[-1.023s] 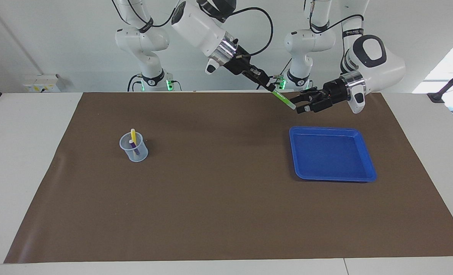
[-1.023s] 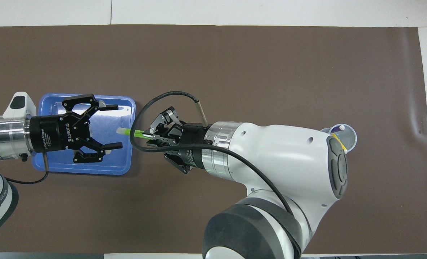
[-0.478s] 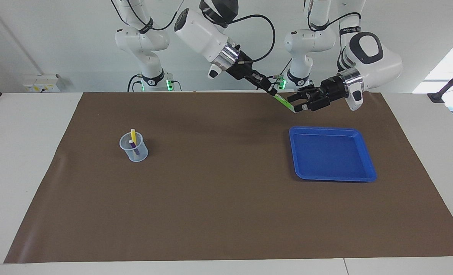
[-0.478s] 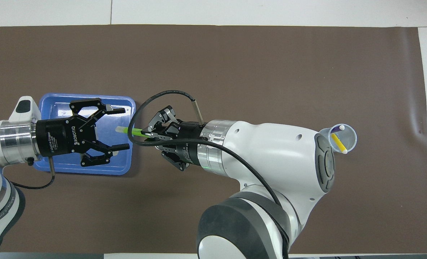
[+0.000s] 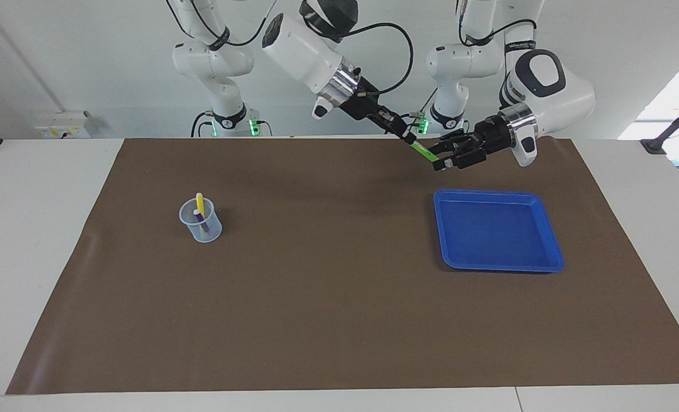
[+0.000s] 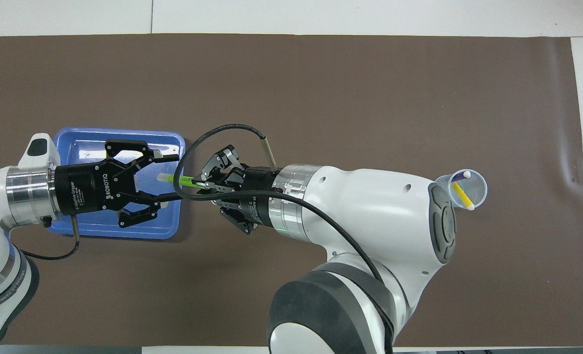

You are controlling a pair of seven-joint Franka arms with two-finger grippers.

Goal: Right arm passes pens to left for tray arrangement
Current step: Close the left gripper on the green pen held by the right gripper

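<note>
The green pen (image 5: 425, 152) (image 6: 181, 179) hangs slantwise in the air, and my right gripper (image 5: 408, 137) (image 6: 200, 184) is shut on its upper part. Its pale lower end points toward my left gripper (image 5: 439, 159) (image 6: 172, 178), which is open, its two fingers straddling that end with a gap on each side. My left hand is over the blue tray (image 5: 494, 229) (image 6: 85, 142), and my right hand is just past the tray's edge nearer to the cup. The yellow pen (image 5: 199, 201) (image 6: 462, 195) and the purple pen (image 5: 201, 219) (image 6: 465, 174) stand in the cup.
A small translucent cup (image 5: 201, 229) (image 6: 479, 189) stands on the brown mat (image 5: 328, 286) toward the right arm's end of the table. The tray holds nothing. White table (image 5: 30, 229) borders the mat.
My left gripper has moved toward the green pen until its fingers enclose the pale end, and its fingers have narrowed. The right gripper kept its hold and shifted slightly.
</note>
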